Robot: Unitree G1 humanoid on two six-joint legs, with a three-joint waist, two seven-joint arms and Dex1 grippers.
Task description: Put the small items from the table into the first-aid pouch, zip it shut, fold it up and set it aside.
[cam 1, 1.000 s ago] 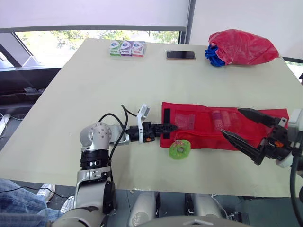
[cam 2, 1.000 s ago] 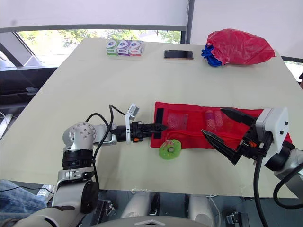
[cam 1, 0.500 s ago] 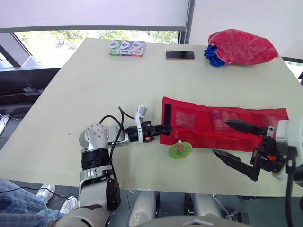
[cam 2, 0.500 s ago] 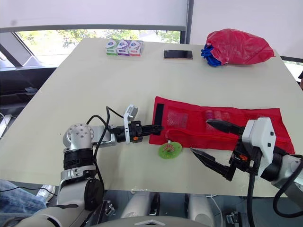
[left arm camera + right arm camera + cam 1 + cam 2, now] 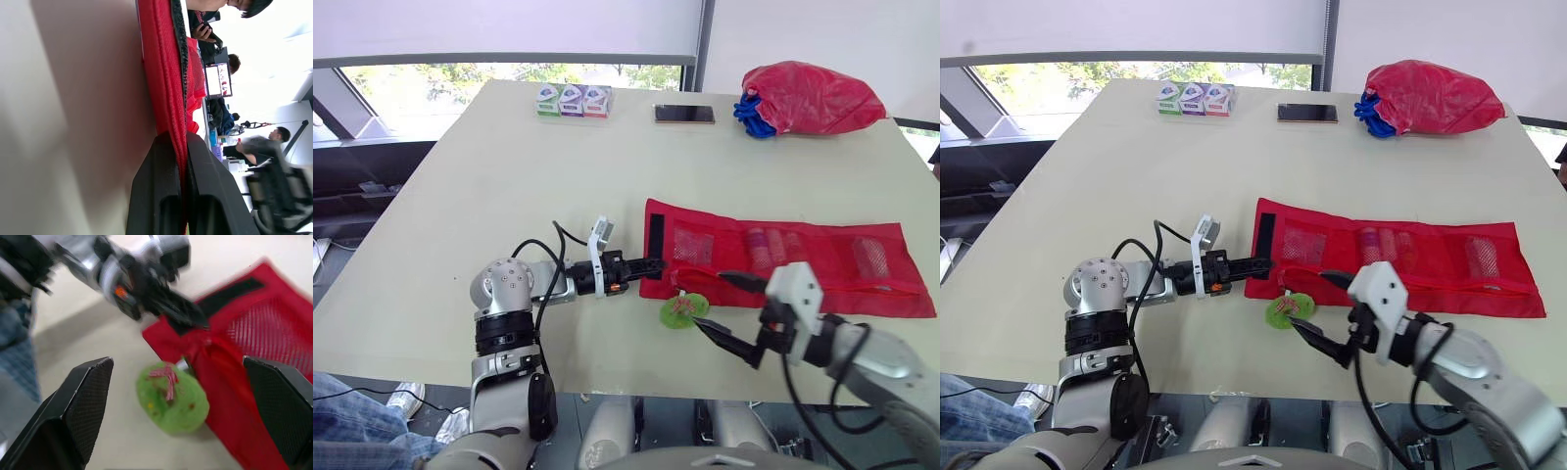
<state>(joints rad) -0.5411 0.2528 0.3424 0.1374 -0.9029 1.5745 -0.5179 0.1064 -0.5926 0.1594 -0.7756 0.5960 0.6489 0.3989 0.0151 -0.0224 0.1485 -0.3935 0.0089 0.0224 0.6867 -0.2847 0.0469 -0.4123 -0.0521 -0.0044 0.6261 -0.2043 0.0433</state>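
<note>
Obs: left jaws clenched on the end hem of the red pouch [image 5: 783, 259], which lies flat and unfolded on the surface [image 5: 509, 166]. The right jaws are spread wide, nothing held. A green round item [image 5: 171, 399] sits just ahead, between their tips, touching the pouch's edge. Judged light, probably soft; pinch across its rim. Pouch fabric looks limp and may drag.

The pouch [image 5: 783, 259] is red cloth with mesh pockets. The counter [image 5: 509, 166] is smooth, matt cream. The fingers [image 5: 83, 406] of the right gripper [image 5: 710, 300] are matt black, finely textured. The red bag [image 5: 813, 96] looks shiny, crinkled.
</note>
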